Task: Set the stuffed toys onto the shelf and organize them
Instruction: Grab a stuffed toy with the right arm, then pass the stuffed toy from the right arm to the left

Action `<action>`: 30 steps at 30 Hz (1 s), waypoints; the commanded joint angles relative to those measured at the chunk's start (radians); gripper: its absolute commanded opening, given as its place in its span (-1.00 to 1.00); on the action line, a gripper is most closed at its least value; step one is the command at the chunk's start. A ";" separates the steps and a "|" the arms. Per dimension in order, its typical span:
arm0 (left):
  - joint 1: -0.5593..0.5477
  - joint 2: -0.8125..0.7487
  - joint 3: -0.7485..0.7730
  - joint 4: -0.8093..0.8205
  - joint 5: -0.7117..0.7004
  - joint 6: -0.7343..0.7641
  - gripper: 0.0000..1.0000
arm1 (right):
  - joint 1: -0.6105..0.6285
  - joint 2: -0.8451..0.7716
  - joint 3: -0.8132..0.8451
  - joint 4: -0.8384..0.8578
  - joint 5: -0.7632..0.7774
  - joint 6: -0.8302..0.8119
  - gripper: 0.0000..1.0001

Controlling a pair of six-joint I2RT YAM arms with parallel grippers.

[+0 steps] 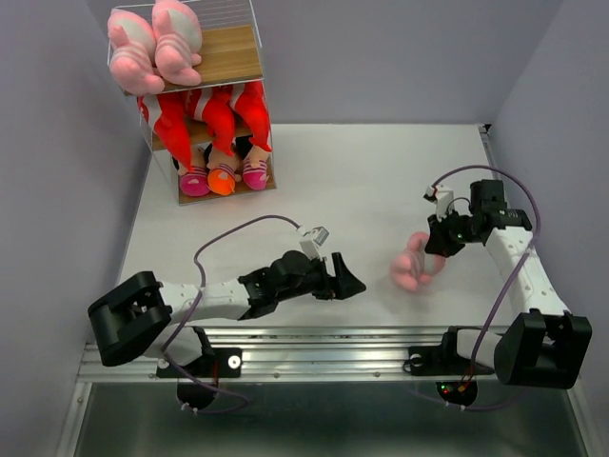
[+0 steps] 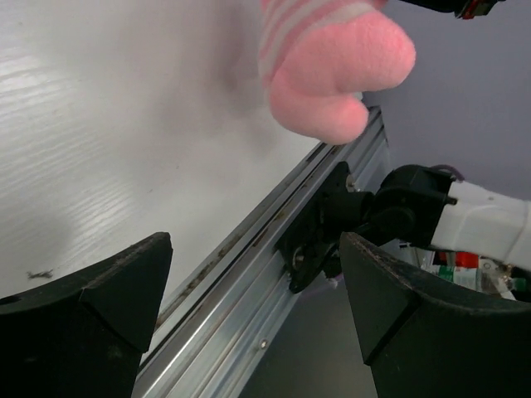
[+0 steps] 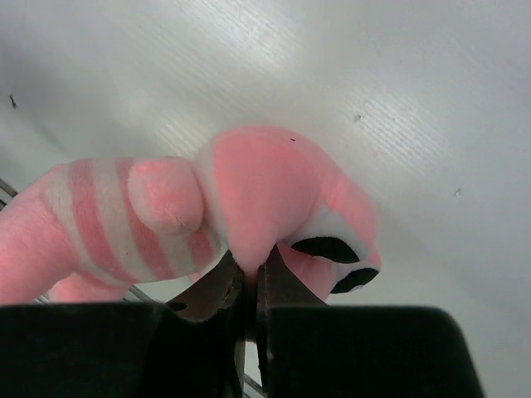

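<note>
The shelf [image 1: 233, 52] stands at the table's far left corner. Two pink striped animals [image 1: 152, 48] lie on its top board, three red sharks [image 1: 219, 119] fill the middle tier, and three black-haired dolls [image 1: 222, 176] sit at the bottom. A third pink striped animal [image 1: 414, 265] [image 3: 257, 182] [image 2: 332, 66] is at the near right, and my right gripper [image 1: 436, 249] [image 3: 251, 269] is shut on a fold of its plush. I cannot tell whether it touches the table. My left gripper [image 1: 347, 281] [image 2: 257, 274] is open and holds nothing, low over the near edge and left of that toy.
A metal rail [image 1: 324, 343] [image 2: 241, 282] runs along the table's near edge and carries both arm bases [image 1: 438, 362]. Grey walls close in the left, back and right sides. The right arm's cable [image 1: 514, 190] loops above its wrist.
</note>
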 commanded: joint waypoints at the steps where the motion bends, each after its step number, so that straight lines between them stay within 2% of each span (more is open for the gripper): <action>1: -0.041 0.053 0.140 0.106 -0.087 -0.085 0.84 | -0.001 -0.036 0.033 0.126 -0.111 0.126 -0.99; 4: -0.050 0.094 0.190 0.086 -0.105 -0.127 0.84 | -0.001 -0.055 0.002 0.219 -0.073 0.162 -0.99; 8: -0.069 0.125 0.243 0.057 -0.165 -0.165 0.84 | -0.001 -0.079 -0.021 0.261 -0.056 0.171 -0.99; 16: -0.076 0.298 0.485 -0.223 -0.217 -0.257 0.78 | 0.043 -0.140 -0.045 0.313 -0.025 0.156 -0.99; 20: -0.089 0.349 0.545 -0.241 -0.228 -0.260 0.71 | 0.082 -0.169 -0.061 0.324 -0.007 0.140 -0.99; 25: -0.092 0.399 0.626 -0.361 -0.283 -0.275 0.61 | 0.114 -0.206 -0.085 0.333 -0.002 0.130 -0.99; 30: -0.095 0.393 0.640 -0.370 -0.309 -0.288 0.57 | 0.158 -0.230 -0.119 0.353 0.030 0.119 -0.99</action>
